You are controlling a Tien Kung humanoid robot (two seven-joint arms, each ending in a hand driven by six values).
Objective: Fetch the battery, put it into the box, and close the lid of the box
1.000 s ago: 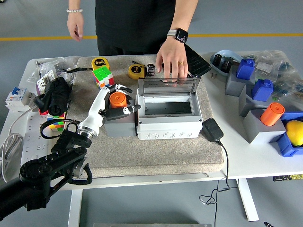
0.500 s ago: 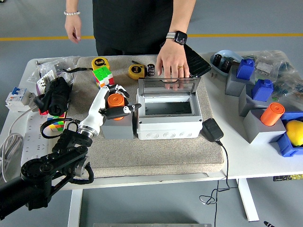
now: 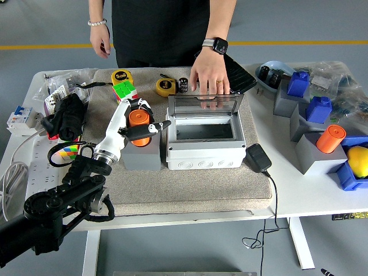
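The fingers (image 3: 150,127) of the left hand (image 3: 137,122) are curled around the orange battery (image 3: 138,122), which sits at the top of a grey block (image 3: 141,155) on the beige mat (image 3: 190,184), just beside the left wall of the white box (image 3: 205,153). The box is open, and a person's hand (image 3: 210,75) at the far edge of the worktop (image 3: 313,192) touches its raised clear lid (image 3: 204,103).

A colourful cube (image 3: 123,90) and two yellow tape measures (image 3: 122,76) (image 3: 165,87) lie on the beige mat (image 3: 195,184).
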